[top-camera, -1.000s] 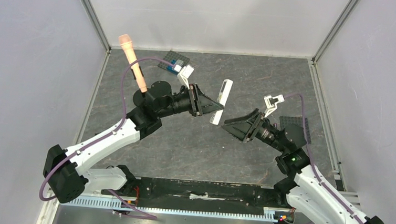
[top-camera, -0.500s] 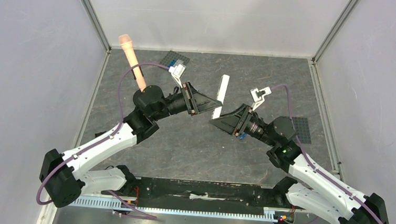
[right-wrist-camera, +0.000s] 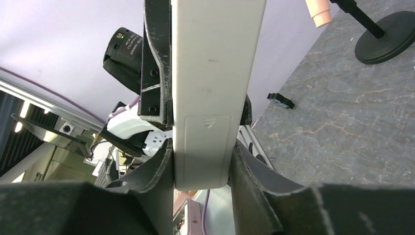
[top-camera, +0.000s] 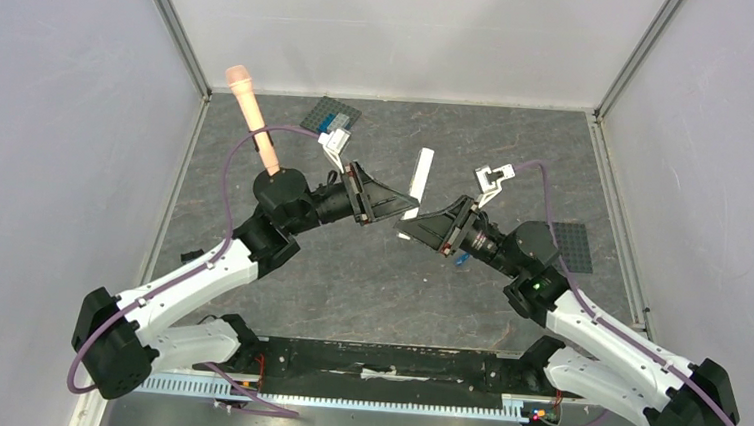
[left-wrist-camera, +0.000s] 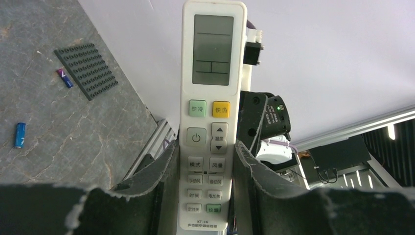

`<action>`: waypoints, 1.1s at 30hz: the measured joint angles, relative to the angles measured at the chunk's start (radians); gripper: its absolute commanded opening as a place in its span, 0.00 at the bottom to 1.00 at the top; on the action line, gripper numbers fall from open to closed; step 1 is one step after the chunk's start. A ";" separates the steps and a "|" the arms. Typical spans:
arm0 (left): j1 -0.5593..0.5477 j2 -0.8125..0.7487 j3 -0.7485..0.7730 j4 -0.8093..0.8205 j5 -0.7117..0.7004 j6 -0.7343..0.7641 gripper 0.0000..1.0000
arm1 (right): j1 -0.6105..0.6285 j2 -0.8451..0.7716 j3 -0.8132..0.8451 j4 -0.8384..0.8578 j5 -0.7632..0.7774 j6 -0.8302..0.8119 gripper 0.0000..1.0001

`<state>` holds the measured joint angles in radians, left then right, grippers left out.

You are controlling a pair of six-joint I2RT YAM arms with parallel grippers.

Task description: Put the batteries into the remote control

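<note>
**Two tools on one remote, cells waiting below**

The left tool (left-wrist-camera: 205,147) holds the remote control (left-wrist-camera: 212,98) by its button half, raised above the surface (left-wrist-camera: 73,137). The right tool (right-wrist-camera: 203,142) is clamped on the remote's long edges, beside the closed battery cover (right-wrist-camera: 202,161). The smooth white plastic could slip or twist if the two tools pull unevenly. The batteries (left-wrist-camera: 19,135), small blue cylinders, lie on marbled grey stone and are apt to roll.
</note>
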<state>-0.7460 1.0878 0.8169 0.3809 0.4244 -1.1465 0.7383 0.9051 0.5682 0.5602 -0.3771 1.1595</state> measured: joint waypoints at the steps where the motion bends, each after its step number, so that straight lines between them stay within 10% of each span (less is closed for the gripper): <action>1: 0.001 -0.002 0.000 0.005 0.001 0.002 0.14 | 0.002 0.002 0.000 0.002 0.005 0.015 0.22; 8: -0.001 -0.012 0.002 -0.029 0.000 0.023 0.73 | 0.015 -0.008 0.003 -0.051 0.019 -0.036 0.11; 33: -0.002 0.076 0.306 -0.751 -0.256 0.415 0.73 | 0.136 0.061 0.226 -0.819 0.312 -0.756 0.08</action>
<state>-0.7475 1.1641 1.1229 -0.3698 0.1684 -0.7319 0.8745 0.9657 0.7940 -0.2584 -0.0647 0.4038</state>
